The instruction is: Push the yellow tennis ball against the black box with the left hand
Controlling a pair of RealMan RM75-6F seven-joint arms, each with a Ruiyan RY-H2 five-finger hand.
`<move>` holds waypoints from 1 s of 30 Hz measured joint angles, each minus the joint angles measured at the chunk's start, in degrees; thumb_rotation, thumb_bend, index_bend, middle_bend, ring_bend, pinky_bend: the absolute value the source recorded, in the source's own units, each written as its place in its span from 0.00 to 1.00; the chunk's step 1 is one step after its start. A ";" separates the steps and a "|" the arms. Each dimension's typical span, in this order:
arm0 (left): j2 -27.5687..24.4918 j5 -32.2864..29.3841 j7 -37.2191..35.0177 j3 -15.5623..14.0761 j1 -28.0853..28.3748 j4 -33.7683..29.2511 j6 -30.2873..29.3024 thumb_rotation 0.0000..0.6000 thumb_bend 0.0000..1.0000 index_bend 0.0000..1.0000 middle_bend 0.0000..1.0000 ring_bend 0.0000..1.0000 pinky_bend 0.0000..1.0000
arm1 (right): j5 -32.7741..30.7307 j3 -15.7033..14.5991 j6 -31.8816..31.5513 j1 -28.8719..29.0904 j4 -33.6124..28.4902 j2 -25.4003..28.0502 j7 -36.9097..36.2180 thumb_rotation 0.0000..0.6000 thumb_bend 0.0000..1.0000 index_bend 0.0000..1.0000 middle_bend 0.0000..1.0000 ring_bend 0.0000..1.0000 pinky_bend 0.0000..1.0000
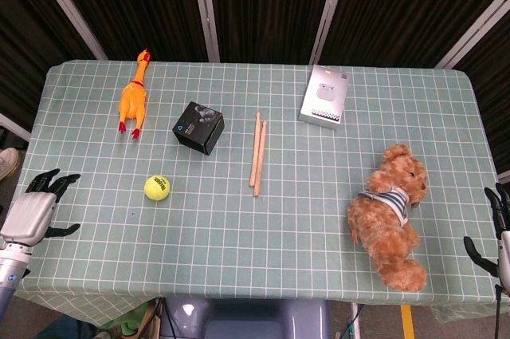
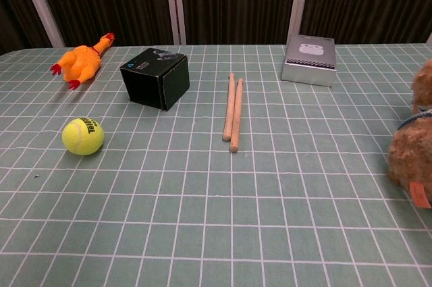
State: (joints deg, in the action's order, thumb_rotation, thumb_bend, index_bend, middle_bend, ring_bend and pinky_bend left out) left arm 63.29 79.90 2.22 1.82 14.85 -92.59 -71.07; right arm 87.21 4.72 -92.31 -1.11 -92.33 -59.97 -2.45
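The yellow tennis ball (image 1: 157,187) (image 2: 82,136) lies on the checked tablecloth, a short way in front and to the left of the black box (image 1: 198,127) (image 2: 155,77), not touching it. My left hand (image 1: 36,203) hovers at the table's left edge, well left of the ball, fingers spread and holding nothing. My right hand (image 1: 496,227) is at the far right edge, partly cut off, fingers apart and empty. Neither hand shows in the chest view.
A rubber chicken (image 1: 132,96) (image 2: 79,61) lies at the back left. Two wooden drumsticks (image 1: 257,152) (image 2: 233,111) lie mid-table. A grey earbuds box (image 1: 325,96) (image 2: 310,59) sits at the back right. A teddy bear (image 1: 392,215) (image 2: 412,138) lies front right.
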 measured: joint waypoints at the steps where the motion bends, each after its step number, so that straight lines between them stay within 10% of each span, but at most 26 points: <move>1: 0.01 0.01 0.07 -0.02 0.06 -0.02 0.08 1.00 0.03 0.14 0.22 0.05 0.09 | -0.04 -0.01 0.12 0.04 0.03 -0.03 0.05 1.00 0.35 0.00 0.00 0.00 0.00; 9: 0.45 0.26 0.44 -0.34 0.84 -0.01 1.88 1.00 0.14 0.17 0.27 0.10 0.25 | -0.35 0.06 0.15 0.05 -0.01 -0.26 0.70 1.00 0.35 0.00 0.00 0.00 0.00; 19: 5.93 3.48 -1.00 -0.90 5.57 4.27 8.27 1.00 0.54 0.58 0.76 0.45 0.69 | 0.89 -0.53 -0.48 -0.28 -0.13 -0.60 1.22 1.00 0.35 0.00 0.00 0.00 0.00; 30: 13.46 4.45 -0.10 -0.63 10.53 9.39 15.02 1.00 0.46 0.57 0.78 0.47 0.70 | 1.67 -0.61 -0.50 -0.09 0.09 -0.22 -0.13 1.00 0.35 0.00 0.00 0.00 0.00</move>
State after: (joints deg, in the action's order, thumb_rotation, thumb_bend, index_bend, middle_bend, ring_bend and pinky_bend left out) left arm 76.75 84.35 2.12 1.19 25.37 -83.20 -56.05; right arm 88.88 4.11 -92.81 -1.20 -92.24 -60.19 -2.59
